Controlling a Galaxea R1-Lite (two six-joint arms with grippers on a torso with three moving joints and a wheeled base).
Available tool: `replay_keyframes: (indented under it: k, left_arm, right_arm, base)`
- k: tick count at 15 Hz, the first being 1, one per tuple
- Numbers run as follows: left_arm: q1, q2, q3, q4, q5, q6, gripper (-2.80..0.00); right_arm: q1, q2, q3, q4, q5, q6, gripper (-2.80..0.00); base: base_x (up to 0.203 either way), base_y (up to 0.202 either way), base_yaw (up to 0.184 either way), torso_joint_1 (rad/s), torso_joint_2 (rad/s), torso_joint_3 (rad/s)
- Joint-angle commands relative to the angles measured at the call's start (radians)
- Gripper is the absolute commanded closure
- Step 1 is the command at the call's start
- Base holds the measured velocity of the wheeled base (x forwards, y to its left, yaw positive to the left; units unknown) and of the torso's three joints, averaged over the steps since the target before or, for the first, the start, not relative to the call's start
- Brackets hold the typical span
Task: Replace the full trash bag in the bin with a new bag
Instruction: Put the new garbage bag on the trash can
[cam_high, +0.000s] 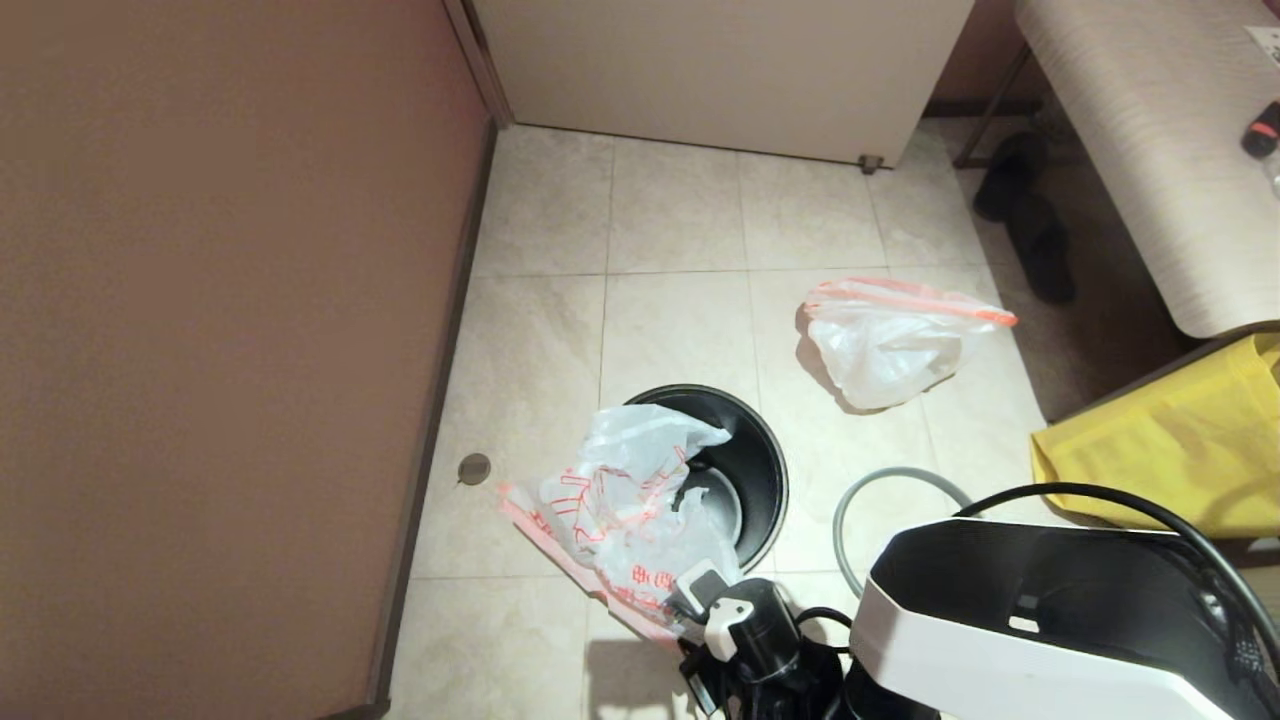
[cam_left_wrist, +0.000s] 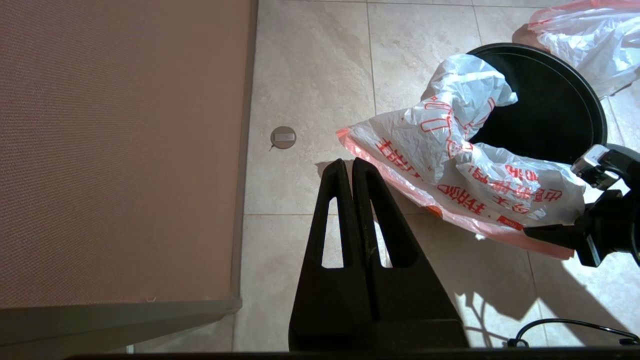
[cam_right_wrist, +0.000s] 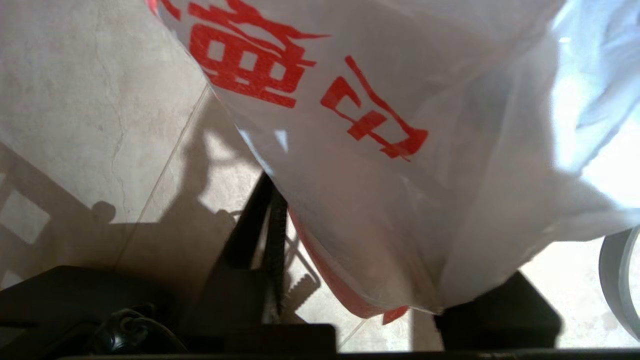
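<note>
Jaws of the right gripper are standing partly apart around the bottom corner of the new bag, at the near side of the bin; in the right wrist view the plastic is running down between them, but whether they are actually pinching it cannot be told. Jaws of the left gripper are pressed fully together with nothing between them, and this arm is hanging idle above the floor to the left of the bin.

The new bag is lying crumpled across the left rim of the bin. Part of it is draping inside; the printed part and the pink edge band are hanging above the floor outside. The bin's shiny bottom is showing uncovered.

The full bag is sitting on the floor beyond and to the right of the bin, well apart from it. Removal is therefore judged complete.

The grey rim ring is lying on the floor just right of the bin, partly hidden behind the robot's body.

Remaining work, as judged: opening the new bag, spreading its mouth over the whole rim, pushing the body down inside, and refitting the ring.

A yellow bag is resting at the right edge, beside a bench.
</note>
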Motion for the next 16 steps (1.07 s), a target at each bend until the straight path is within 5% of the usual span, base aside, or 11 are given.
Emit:
replay_keyframes:
  k: [1, 7, 16]
  left_arm:
    - [0.000, 0.001, 0.000, -0.001, 0.001, 0.000, 0.00]
    - [0.000, 0.001, 0.000, -0.001, 0.001, 0.000, 0.00]
    - [0.000, 0.001, 0.000, -0.001, 0.001, 0.000, 0.00]
  right_arm:
    - [0.002, -0.006, -0.002, -0.004, -0.003, -0.005, 0.00]
    - [0.006, -0.148, 0.141, -0.005, -0.006, 0.014, 0.00]
    - [0.012, -0.440, 0.184, 0.049, -0.006, 0.183, 0.00]
  base:
    - [0.000, 0.000, 0.000, 0.000, 0.00, 0.000]
    - [0.000, 0.000, 0.000, 0.000, 0.00, 0.000]
    - [0.000, 0.000, 0.000, 0.000, 0.00, 0.000]
